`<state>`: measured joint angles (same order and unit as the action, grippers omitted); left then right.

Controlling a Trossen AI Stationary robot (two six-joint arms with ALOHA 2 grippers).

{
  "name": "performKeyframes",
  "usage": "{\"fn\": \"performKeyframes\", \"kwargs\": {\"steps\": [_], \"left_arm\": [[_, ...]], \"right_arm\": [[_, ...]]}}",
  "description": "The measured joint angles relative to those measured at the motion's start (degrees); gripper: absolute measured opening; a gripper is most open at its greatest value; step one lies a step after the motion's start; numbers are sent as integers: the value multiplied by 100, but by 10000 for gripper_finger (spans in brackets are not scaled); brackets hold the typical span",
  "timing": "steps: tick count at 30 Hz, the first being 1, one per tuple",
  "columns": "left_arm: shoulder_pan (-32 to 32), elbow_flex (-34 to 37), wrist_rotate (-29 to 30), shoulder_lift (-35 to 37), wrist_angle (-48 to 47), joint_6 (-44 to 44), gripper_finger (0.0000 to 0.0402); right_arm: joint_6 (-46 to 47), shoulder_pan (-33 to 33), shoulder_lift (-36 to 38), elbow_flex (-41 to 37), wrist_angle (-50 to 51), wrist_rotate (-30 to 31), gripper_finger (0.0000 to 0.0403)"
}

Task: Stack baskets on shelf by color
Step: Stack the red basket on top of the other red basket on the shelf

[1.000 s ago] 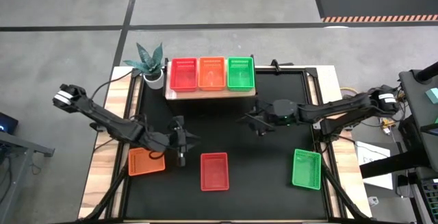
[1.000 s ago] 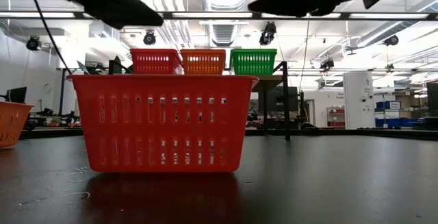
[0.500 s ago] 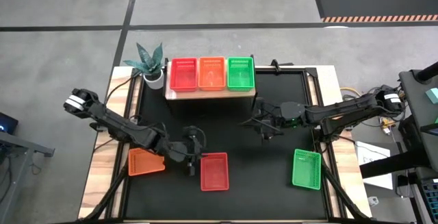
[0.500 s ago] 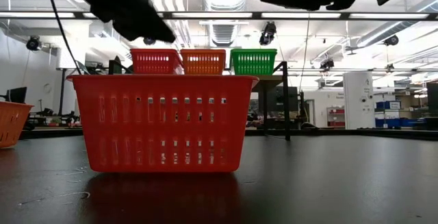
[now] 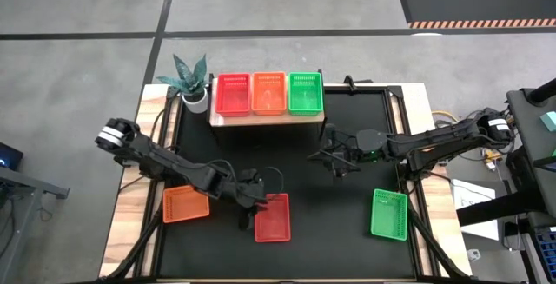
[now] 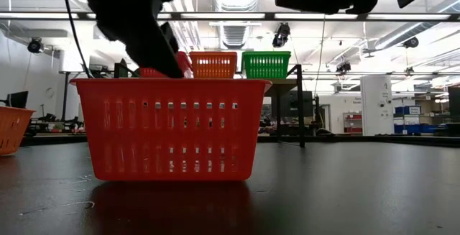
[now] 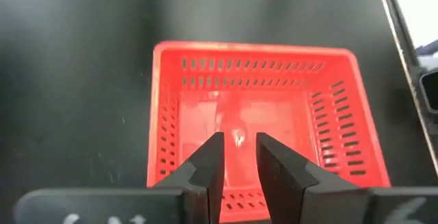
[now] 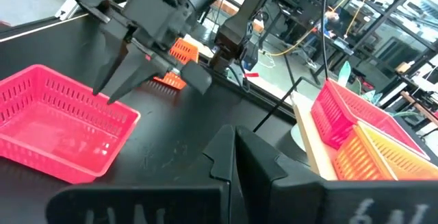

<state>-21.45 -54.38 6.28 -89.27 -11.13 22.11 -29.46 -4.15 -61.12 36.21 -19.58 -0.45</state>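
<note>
No text, label, brand, number or sign can be read in any view. The baskets, the shelf, the tabletop and both arms show no legible marking, and whatever lettering may stand on the equipment in the room beyond is too small and blurred to make out.

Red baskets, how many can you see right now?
2, though stacked ones could hide beneath. One red basket sits at the shelf's left end; the other lies on the black table under the left end effector.
</note>
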Motion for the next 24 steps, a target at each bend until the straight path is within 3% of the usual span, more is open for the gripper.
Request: {"fn": "performKeyframes", "kwargs": {"steps": [4, 10, 24], "left_arm": [[44, 34, -1, -42, -82, 50, 68], [160, 28, 476, -32, -228, 152, 68], [284, 41, 425, -60, -400, -7, 83]], "right_arm": [[19, 1, 0, 0, 30, 0, 9], [49, 1, 0, -2, 133, 0, 9], [90, 1, 0, -2, 222, 0, 9]]}}
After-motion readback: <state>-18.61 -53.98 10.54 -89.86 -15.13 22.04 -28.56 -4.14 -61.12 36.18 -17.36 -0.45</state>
